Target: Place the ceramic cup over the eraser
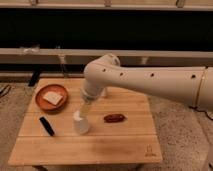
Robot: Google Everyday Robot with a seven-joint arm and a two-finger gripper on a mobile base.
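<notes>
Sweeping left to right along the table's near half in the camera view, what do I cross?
Eraser → ceramic cup, with the tool just above it → reddish-brown lump.

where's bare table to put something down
Bare: the wooden table's front strip and the right side past the reddish-brown oval lump. Crowded: left-centre, where the gripper hangs over the white ceramic cup, beside the black bar eraser and orange plate.
</notes>
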